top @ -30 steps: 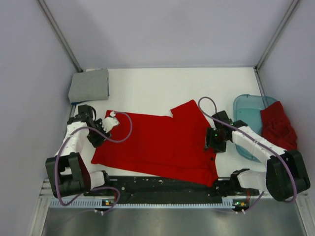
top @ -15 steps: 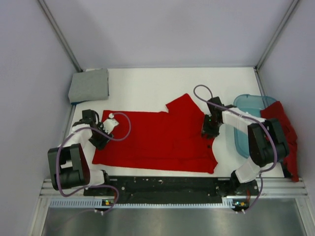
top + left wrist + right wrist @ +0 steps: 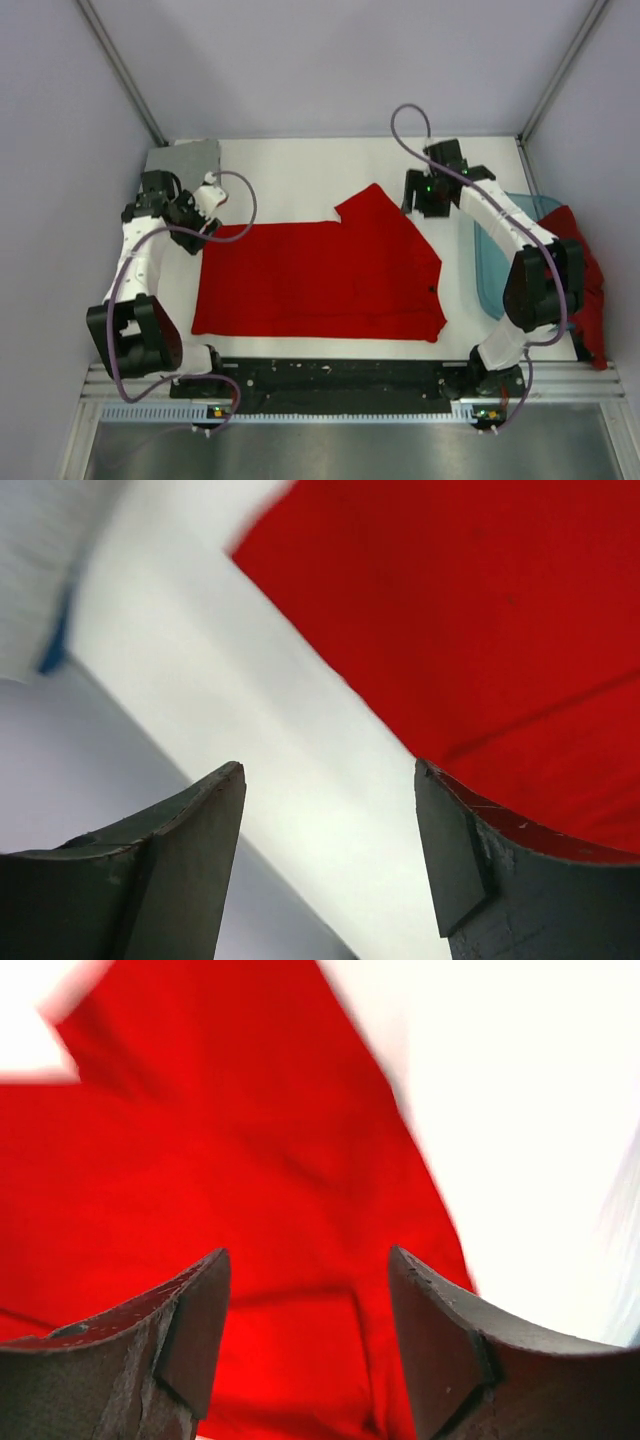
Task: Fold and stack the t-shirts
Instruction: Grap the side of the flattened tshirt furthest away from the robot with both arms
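Whereas both grippers sat low at the side edges of the bright red t-shirt (image 3: 320, 280) a second ago, the top view now shows them lifted off and swung toward the far side: the left gripper (image 3: 192, 215) by the shirt's far-left corner, near the folded light grey t-shirt (image 3: 185, 158), and the right gripper (image 3: 420, 195) just right of the sleeve that points far. The shirt has been pulled from a slightly skewed sheet into a neater, squarer one at the middle of the table (image 3: 300, 165); the darker red t-shirt (image 3: 585, 270) waits draped at the tub (image 3: 490, 255) on the right. From the left wrist, the left gripper (image 3: 330, 780) has its jaws apart with nothing between them, red cloth (image 3: 480, 610) below and to the right. From the right wrist, the right gripper (image 3: 308, 1260) also stands apart and empty above the cloth (image 3: 230, 1160). The spreading looks finished, so the first fold likely comes next.
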`<state>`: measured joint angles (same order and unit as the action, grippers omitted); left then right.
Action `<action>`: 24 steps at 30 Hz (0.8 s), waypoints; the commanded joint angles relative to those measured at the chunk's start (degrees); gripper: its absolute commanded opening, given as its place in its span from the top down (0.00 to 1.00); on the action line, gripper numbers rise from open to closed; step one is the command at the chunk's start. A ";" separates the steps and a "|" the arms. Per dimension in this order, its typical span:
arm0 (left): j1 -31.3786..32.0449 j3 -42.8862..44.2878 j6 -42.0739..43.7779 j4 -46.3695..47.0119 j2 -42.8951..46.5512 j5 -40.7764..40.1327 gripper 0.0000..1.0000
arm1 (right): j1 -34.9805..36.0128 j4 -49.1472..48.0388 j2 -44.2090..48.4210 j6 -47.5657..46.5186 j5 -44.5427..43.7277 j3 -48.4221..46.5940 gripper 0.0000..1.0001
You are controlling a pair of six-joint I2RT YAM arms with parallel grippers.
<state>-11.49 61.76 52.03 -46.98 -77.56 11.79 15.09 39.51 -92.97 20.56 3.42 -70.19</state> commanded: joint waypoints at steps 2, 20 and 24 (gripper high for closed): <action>-0.12 15.73 3.50 -3.80 -13.64 4.46 0.27 | 0.02 -2.68 -13.69 -5.35 0.97 -25.03 0.35; -0.55 41.50 10.02 -9.44 -44.07 5.43 0.24 | 4.68 -2.07 -54.69 -0.96 7.12 -60.42 0.41; -0.55 43.54 10.81 -12.26 -47.07 5.96 0.24 | 5.39 -1.10 -52.85 -2.10 6.16 -57.96 0.46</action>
<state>-11.64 102.52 61.73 -55.07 -122.30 15.88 18.61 35.94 -144.94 19.09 9.06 -130.04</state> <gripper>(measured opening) 0.760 0.542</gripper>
